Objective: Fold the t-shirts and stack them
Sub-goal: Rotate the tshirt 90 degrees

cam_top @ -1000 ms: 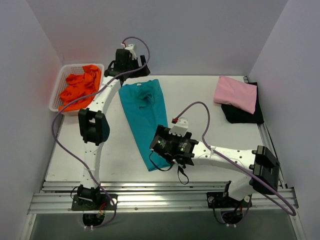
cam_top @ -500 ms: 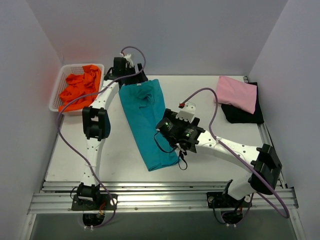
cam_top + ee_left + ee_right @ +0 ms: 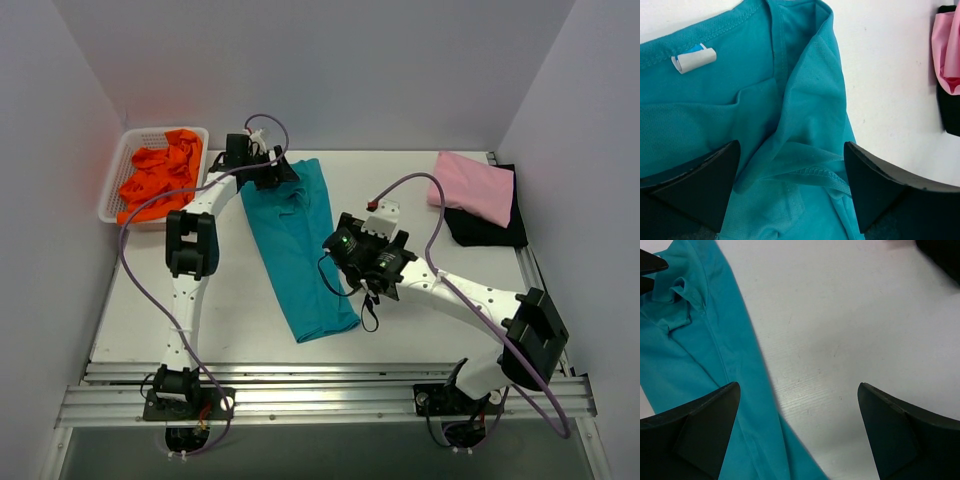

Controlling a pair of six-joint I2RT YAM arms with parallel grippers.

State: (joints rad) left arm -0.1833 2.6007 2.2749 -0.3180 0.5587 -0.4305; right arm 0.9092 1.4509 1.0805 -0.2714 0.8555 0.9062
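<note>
Teal t-shirt (image 3: pixel 298 250) lies as a long folded strip on the table (image 3: pixel 230 310). Left gripper (image 3: pixel 790 160) hangs spread wide over its collar. Right gripper (image 3: pixel 797 400) is wide apart too, empty, over the shirt's edge.

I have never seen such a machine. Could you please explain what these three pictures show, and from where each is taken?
Two robot arms stand at the near edge of a white table; each ends in a two-finger claw. The wide picture comes from a camera above and behind them. The other two come from cameras on the wrists, so the dark wedges at the bottom are each claw's own fingers. On the table a teal shirt lies in a long strip. Far right, a pink shirt lies partly on a black one. Far left, a basket holds orange shirts. The left claw is open over the teal collar; the right claw is open over bare table beside that shirt. Neither holds anything.
</note>
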